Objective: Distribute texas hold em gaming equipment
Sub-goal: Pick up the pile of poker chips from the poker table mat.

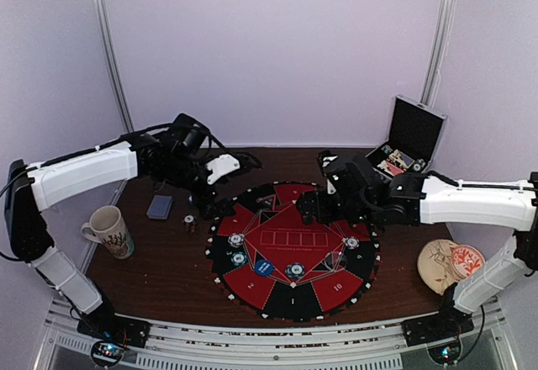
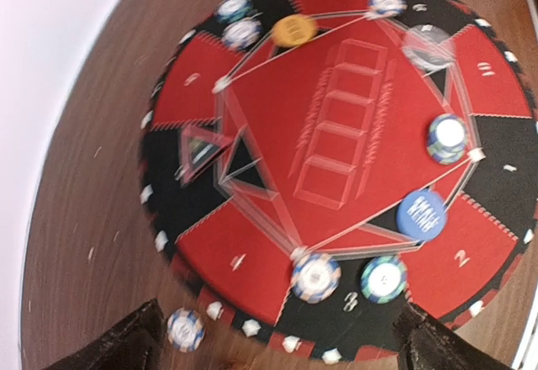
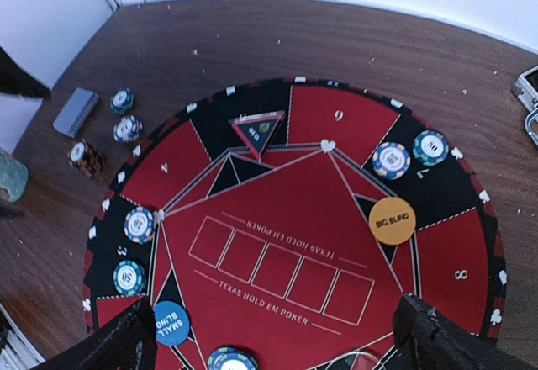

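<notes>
White left arm [image 1: 84, 172], right arm [image 1: 471, 202] angled over mat [image 1: 290, 240]; fingers [image 3: 118, 345] spread.

This looks like a robotics lab test cell, not anyone's games room. Plain white panels [image 1: 277, 50] close it in on three sides, joined by bare aluminium posts [image 1: 113, 50]. Two white robot arms, the left arm [image 1: 84, 172] and the right arm [image 1: 471, 202], are bolted to a slotted metal rail [image 1: 277, 340] along the near edge of a dark wooden bench [image 1: 160, 269]. A round poker mat [image 1: 290, 235], poker chips [image 1: 237, 240], a mug [image 1: 108, 229] and an open case [image 1: 418, 130] are among the homely things here.
</notes>
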### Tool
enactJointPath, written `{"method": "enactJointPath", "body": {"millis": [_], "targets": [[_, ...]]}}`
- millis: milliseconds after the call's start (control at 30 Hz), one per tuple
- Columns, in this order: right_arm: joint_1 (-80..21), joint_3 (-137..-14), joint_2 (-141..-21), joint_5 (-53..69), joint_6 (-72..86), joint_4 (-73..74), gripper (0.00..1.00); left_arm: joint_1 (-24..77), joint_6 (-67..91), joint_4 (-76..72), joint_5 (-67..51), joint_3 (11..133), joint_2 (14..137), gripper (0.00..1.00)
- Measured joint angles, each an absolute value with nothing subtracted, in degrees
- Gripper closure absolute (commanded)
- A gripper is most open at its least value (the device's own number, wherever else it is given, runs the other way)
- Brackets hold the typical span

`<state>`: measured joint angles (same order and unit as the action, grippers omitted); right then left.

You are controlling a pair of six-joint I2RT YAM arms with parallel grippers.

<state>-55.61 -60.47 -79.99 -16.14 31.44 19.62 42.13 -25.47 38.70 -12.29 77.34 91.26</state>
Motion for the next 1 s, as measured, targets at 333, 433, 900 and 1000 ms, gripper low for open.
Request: {"method": "enactJointPath", "body": {"millis": [333, 433, 900, 1000], "targets": [[-63.9, -70.7, -97.6, -13.9, 34.5, 31.7, 0.0, 26.9, -22.0, 29.2, -12.7, 60.2, 76.2, 0.02], [-65.5, -72.6, -100.3, -12.3, 35.2, 33.6, 0.01, 25.8, -21.1, 26.8, -12.6, 57.6, 74.0, 0.02], [-66.8, -75.3, -105.7, -5.4, 36.0, 41.5, 0.07, 25.5, -18.2, 19.2, -12.1, 52.9, 69.0, 0.02], [-66.5, -76.0, -107.4, -4.0, 35.5, 42.4, 0.08, 25.5, -18.0, 18.9, -11.8, 52.4, 68.9, 0.02]]}}
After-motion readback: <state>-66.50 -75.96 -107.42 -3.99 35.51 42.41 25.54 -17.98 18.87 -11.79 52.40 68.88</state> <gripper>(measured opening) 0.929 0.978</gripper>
